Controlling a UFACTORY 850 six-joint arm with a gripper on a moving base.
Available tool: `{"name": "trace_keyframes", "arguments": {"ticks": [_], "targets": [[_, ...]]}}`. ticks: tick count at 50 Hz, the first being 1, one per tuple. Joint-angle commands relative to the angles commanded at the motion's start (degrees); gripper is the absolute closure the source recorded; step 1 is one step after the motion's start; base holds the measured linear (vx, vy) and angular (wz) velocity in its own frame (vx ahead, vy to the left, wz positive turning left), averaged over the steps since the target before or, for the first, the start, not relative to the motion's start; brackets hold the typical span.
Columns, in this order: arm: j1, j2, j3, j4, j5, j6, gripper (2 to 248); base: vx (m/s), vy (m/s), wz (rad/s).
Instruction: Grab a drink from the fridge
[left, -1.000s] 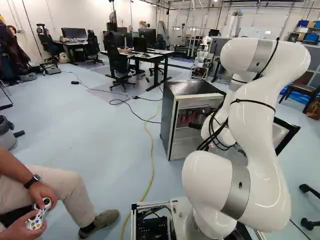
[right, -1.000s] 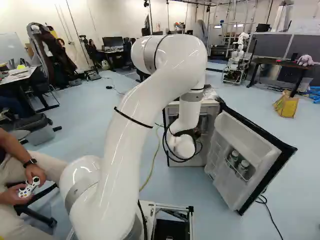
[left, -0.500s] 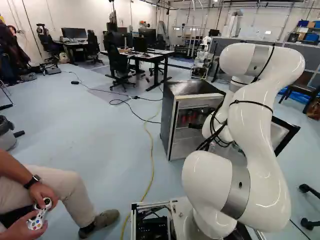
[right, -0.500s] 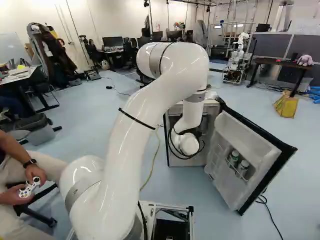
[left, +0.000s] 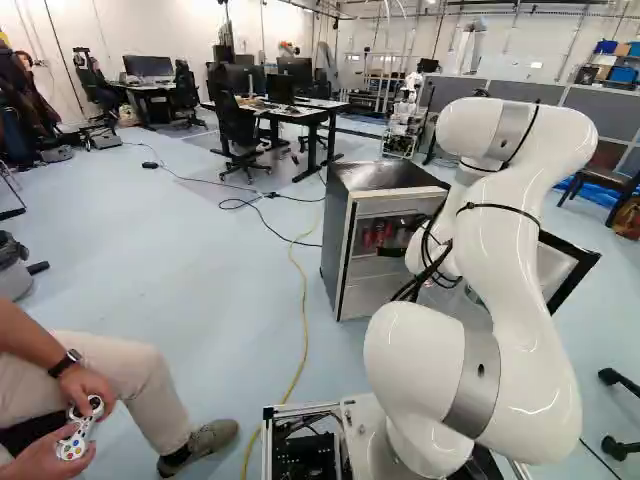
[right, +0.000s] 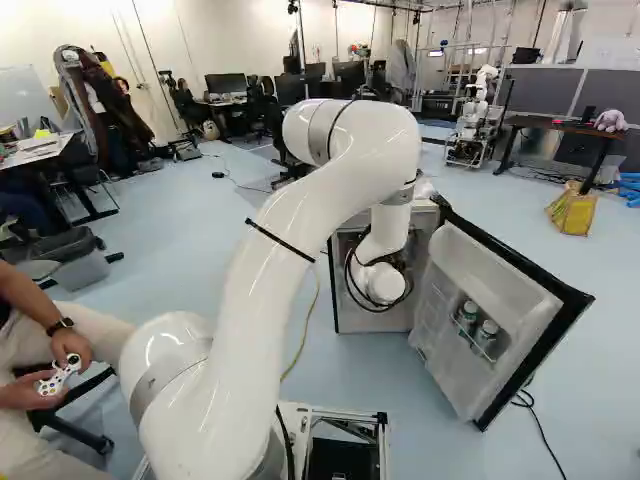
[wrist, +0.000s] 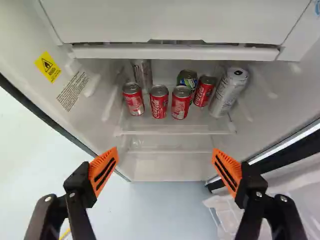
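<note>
Four red cans stand on the fridge's shelf, ahead of the gripper, which is wide and empty. The arm has dipped and, probably, stretched farther, so the near cans should soon be reachable.

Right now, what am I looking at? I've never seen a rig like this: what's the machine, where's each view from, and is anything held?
It's a white robot arm on a metal-framed base. Two views look past it from behind, left and right; the third looks from its wrist along the black pincer. Ahead stands a fridge, its door open. On a shelf inside are four red cans, a tall pale can, a silver can and a dark one. The pincer is open, holding nothing.
</note>
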Motion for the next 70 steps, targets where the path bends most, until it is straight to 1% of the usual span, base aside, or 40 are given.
{"name": "trace_keyframes", "arguments": {"ticks": [10,25,44,53,70], "targets": [[0.5,-1.5,-2.8,-0.1,-0.1,0.0,3,0.0,0.0,0.0],[1.7,-3.8,-7.1,0.0,-0.2,0.0,3,0.0,0.0,0.0],[3.3,-6.8,-12.5,1.2,-1.3,0.0,3,0.0,0.0,0.0],[3.7,-8.2,-14.3,2.0,-1.9,0.0,3,0.0,0.0,0.0],[3.8,-11.2,-16.4,3.1,-2.9,0.0,3,0.0,0.0,0.0]]}}
